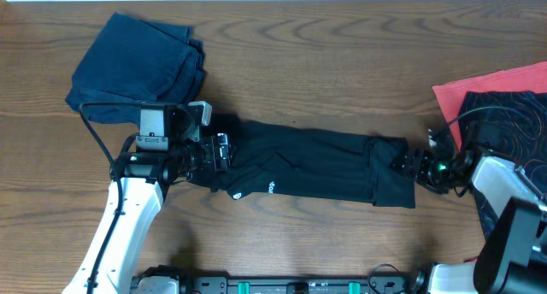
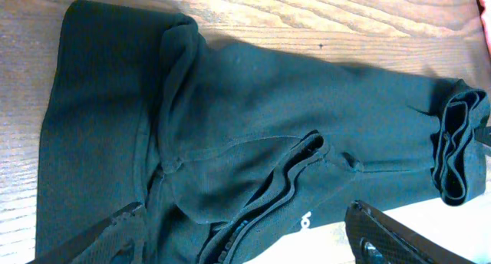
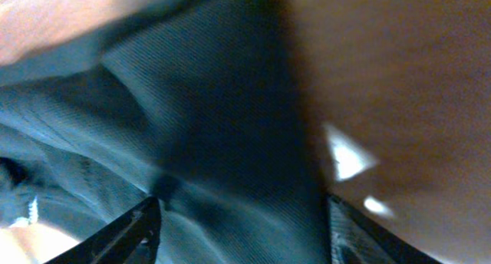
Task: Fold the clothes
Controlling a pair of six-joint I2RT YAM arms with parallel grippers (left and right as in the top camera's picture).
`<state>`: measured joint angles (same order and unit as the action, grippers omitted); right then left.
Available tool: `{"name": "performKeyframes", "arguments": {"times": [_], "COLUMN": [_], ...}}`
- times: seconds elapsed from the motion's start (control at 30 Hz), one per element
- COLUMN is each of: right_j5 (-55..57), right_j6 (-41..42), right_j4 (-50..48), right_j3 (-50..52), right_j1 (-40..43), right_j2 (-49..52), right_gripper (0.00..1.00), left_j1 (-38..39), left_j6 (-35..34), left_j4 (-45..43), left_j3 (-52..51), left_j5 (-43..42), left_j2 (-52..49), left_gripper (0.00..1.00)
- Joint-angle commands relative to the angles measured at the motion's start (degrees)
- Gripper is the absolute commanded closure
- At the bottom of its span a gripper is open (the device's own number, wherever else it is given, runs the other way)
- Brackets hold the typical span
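A brown wood-grain desk point(image 1: 342, 46) fills the overhead view, and the clothes of the task lie on it in three places. A plain black T-shirt point(image 1: 316, 161) is stretched across the middle as a long, narrow band, already doubled along its length, with a small white logo print point(image 1: 269, 187) on its near edge. A dark blue garment point(image 1: 137, 63) sits bunched at the far left. At the right edge, a black patterned piece point(image 1: 513, 114) lies on top of a red cloth point(image 1: 487, 85).

The left tool point(image 1: 222, 149) is at the band's left end. Its wrist view shows its two fingers point(image 2: 115, 229) spread wide over the rumpled collar and sleeve layers, gripping nothing. The right tool point(image 1: 408, 164) is at the right end, over the turned-back hem. Its fingers point(image 3: 126, 233) also stand apart with the fabric close beneath them, and no cloth looks pinched between them, though that view is blurred.

The shirt looks light, limp and thin, with no stiffness of its own. It will probably sag, drag and bunch wherever it is not supported, and stacked layers may slide apart if only the top one is caught. The knit should give a fair grip against the fingers. The wooden top looks smooth, so the band may slip along it when pulled from one end. The best holds are probably the two short ends, taking every layer at the edge together. One end could then be lifted and laid over the other while the far end is held down. Pinching mid-band would likely only raise a ridge.
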<state>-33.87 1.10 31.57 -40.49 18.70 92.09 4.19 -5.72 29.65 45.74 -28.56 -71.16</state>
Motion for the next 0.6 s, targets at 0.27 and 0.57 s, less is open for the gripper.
{"name": "performKeyframes", "arguments": {"times": [0.27,0.57], "right_j5": [-8.04,7.78], "right_j6": [-6.54,5.33], "right_j4": [0.68,11.54], "right_j3": [1.55,-5.55], "right_j1": [0.61,2.62], "right_j2": [3.34,-10.08], "right_gripper": [0.99,0.99], "left_j1": [-0.24,-0.24], "left_j6": [1.16,1.64], "left_j4": [0.07,0.04], "left_j3": [1.01,1.01], "left_j5": [-0.39,-0.37], "left_j2": [0.04,0.07], "left_gripper": [0.16,0.16]}}
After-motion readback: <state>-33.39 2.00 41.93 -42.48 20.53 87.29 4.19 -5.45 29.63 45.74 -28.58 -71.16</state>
